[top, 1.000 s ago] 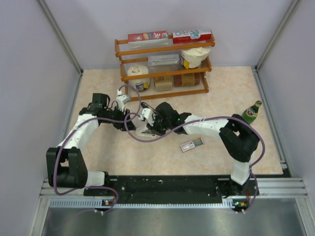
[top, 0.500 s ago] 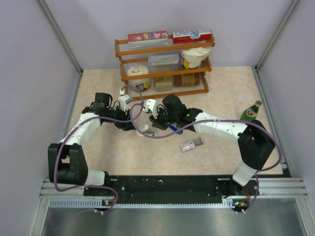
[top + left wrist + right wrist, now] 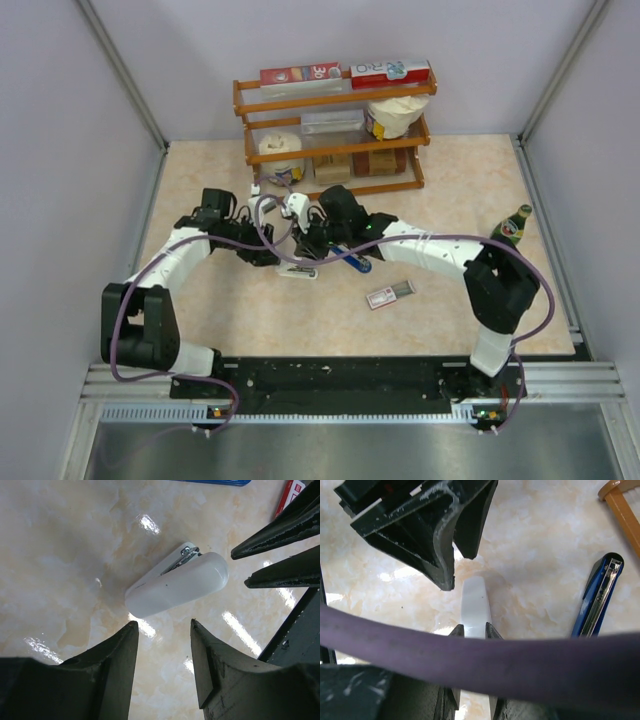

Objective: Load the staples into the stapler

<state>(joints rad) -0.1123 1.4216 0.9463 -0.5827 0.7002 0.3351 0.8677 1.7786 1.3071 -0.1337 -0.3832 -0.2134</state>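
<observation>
A white stapler (image 3: 298,271) (image 3: 175,585) lies closed on the marble tabletop between the two arms. My left gripper (image 3: 163,625) (image 3: 268,252) hovers just short of it, open, with bare table between its fingers. My right gripper (image 3: 473,627) (image 3: 240,570) (image 3: 308,245) stands slightly open off the stapler's rounded end, which shows between its tips in the right wrist view; a purple cable hides its fingers lower down. A blue stapler (image 3: 352,260) (image 3: 597,600) lies open beside it. The staples, in their red-and-white box (image 3: 388,294) (image 3: 291,492), rest on the table nearer the arms' bases.
A wooden shelf (image 3: 335,150) with boxes and jars stands at the back. A green bottle (image 3: 513,228) stands at the right side of the table. Purple cables loop round both wrists.
The right gripper has drawn back from the white stapler and its jaws have widened. The stapler now lies free on the table. The left gripper has moved slightly lower.
</observation>
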